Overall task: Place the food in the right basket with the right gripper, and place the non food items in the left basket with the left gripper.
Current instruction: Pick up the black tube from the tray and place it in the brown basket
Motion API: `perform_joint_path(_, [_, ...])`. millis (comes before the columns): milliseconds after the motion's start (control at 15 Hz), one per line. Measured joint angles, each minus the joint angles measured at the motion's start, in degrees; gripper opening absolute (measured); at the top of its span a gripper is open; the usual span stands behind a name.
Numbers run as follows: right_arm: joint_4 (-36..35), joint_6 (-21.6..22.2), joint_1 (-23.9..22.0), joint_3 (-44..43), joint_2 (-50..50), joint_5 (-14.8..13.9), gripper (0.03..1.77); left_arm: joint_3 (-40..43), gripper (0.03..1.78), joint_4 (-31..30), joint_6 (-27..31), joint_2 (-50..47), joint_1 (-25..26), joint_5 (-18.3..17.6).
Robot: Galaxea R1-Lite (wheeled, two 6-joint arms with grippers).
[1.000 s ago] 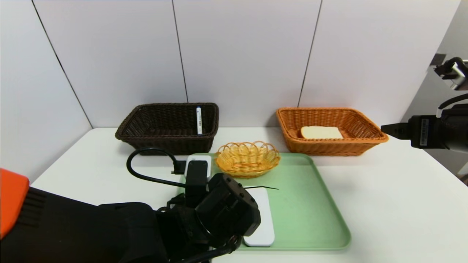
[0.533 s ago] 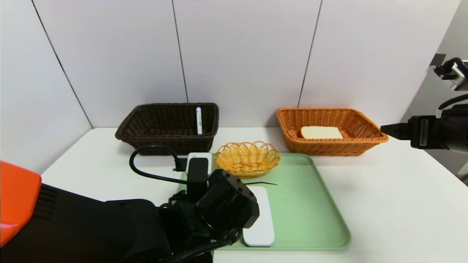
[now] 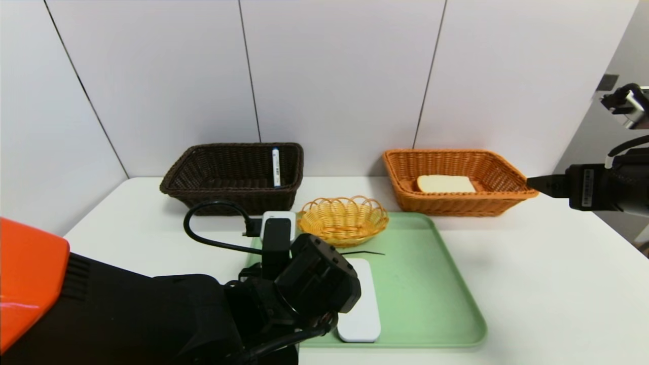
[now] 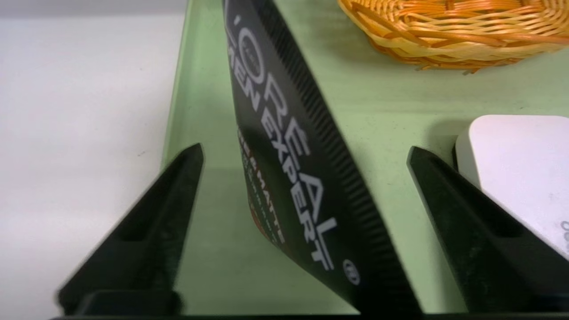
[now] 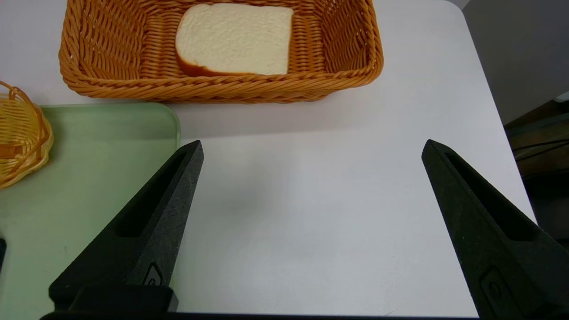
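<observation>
Left gripper (image 4: 306, 151), jaws spread and gripping nothing, straddles the glossy dark packet (image 4: 293, 169): light, slick, crushable, so pinch across its flat middle.

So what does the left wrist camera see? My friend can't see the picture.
The left claw has its two black fingers wide apart on either side of a dark packet with white letters, which stands on edge on a green tray. A white case lies beside one finger, and a yellow wicker basket sits farther off.
</observation>
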Motion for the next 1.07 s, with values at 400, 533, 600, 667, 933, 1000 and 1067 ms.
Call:
perform_joint_path(400, [0.0,0.0,0.0,0.4,-0.1,0.0,1.69,-0.1,0.76,0.2,0.0,-0.3,0.0,0.0])
perform_joint_path(533, [-0.1,0.0,0.0,0.4,-0.1,0.0,1.69,0.1,0.44,0.3,0.1,-0.7,-0.1,0.0])
perform_joint_path(600, [0.0,0.1,0.0,0.4,-0.1,0.0,1.69,0.1,0.44,0.4,0.0,-0.9,-0.1,0.0])
perform_joint_path(667, [0.0,0.1,0.0,0.4,-0.1,0.1,1.69,0.2,0.44,0.4,0.1,-1.0,-0.1,-0.1])
perform_joint_path(933, [0.0,0.1,0.0,0.4,-0.1,0.1,1.7,1.0,0.44,0.5,0.2,-1.7,-0.1,-0.3])
perform_joint_path(1000, [-0.1,0.1,0.0,0.4,-0.1,0.1,1.7,1.1,0.44,0.7,0.3,-2.0,-0.1,-0.3])
perform_joint_path(1067, [-0.1,0.1,0.0,0.4,-0.1,0.1,1.7,1.2,0.44,0.8,0.4,-2.4,-0.1,-0.4])
